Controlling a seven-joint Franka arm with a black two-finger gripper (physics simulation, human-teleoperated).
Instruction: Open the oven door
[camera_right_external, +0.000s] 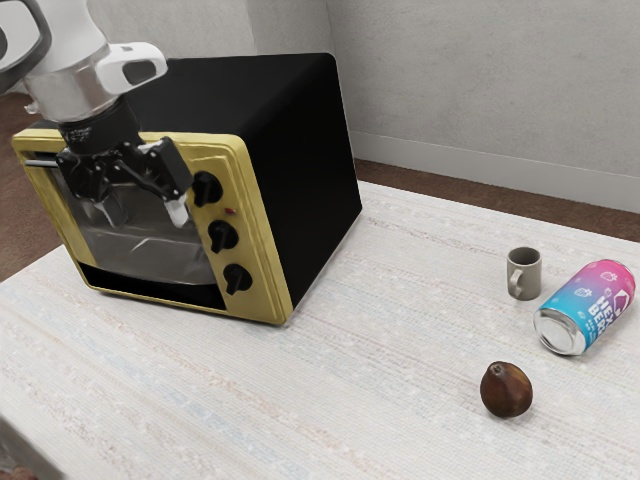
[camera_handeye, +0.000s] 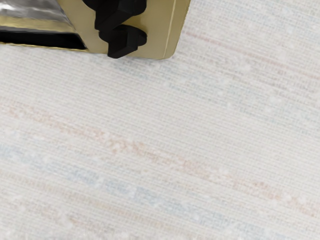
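At the exterior view's left, a table edge meets the foot of the oven (camera_right_external: 310, 150), and the near edge cuts the lower corner; the handle (camera_right_external: 40, 162) runs along the top of the door (camera_right_external: 150, 255), partly hidden by the gripper (camera_right_external: 144, 215) and arm (camera_right_external: 80, 85). The door looks shut, set in the oven's front beside the knobs (camera_right_external: 222, 237); it faces the near side and somewhat the exterior view's left, its long axis lying sideways across the front. The claw hangs before the glass, aimed downward, its two fingers spread with nothing gripped, and it stands in the way of the door's upper part. Three knobs jut in a column next to the glass, close to the claw's nearer finger; in the wrist view the lower ones stick out above the table (camera_handeye: 160, 140). Bare cloth stretches before the door toward the near edge, and on past the oven's black side. Farther to the exterior view's right, well apart from the oven, sit the brown fruit (camera_right_external: 506, 392), nearest the camera, the grey mug (camera_right_external: 530, 275), upright behind it, and the can (camera_right_external: 585, 308), lying on its side near the mug
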